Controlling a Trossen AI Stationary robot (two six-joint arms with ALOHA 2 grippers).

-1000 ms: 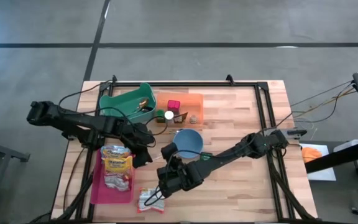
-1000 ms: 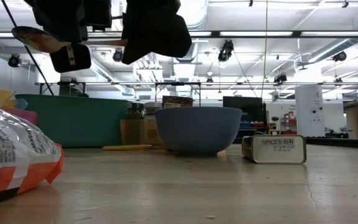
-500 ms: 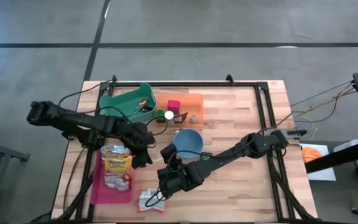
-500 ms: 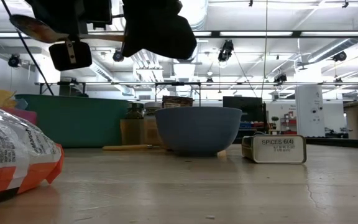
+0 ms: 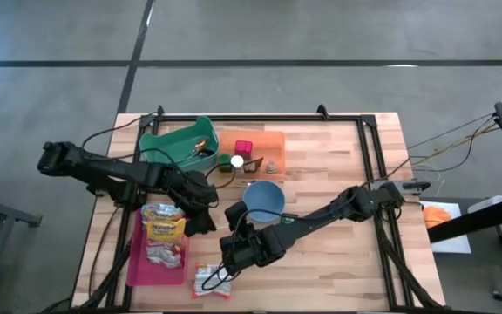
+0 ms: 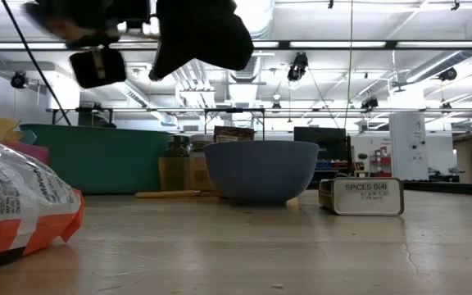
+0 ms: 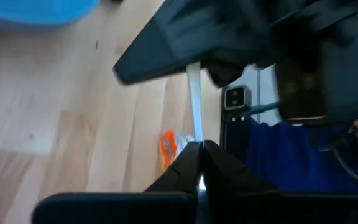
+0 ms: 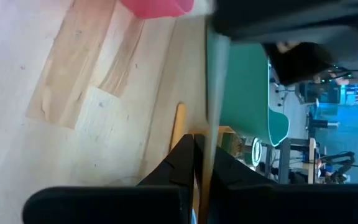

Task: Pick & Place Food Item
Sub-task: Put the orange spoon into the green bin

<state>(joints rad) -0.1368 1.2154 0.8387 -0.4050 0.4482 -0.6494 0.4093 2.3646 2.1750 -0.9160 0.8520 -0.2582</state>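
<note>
A blue bowl [image 5: 265, 200] sits near the middle of the wooden tabletop [image 5: 338, 262], with a small tin [image 6: 360, 197] labelled SPICES just beside it in the low view. Behind the bowl stand a green bin [image 5: 178, 142], an orange tray [image 5: 253, 145] with a pink block in it, and a few small jars. A pink tray [image 5: 157, 266] lies at the near left, carrying several snack bags [image 5: 163, 237]. An orange-and-white snack packet [image 5: 211, 279] lies on the bare wood just beside that tray, near the front edge.

The left gripper [image 5: 200, 212] hangs over the tabletop between the pink tray and the bowl, its fingers [image 7: 219, 168] pressed together on a thin pale strip, seemingly a utensil handle, that runs away from them in the left wrist view. The right gripper [image 5: 230, 258] is held well above the tabletop, crossing just in front of the left one. Its fingers [image 8: 185, 155] are pressed together too; a thin blurred strip lies along them, but whether they pinch it cannot be told.
</note>
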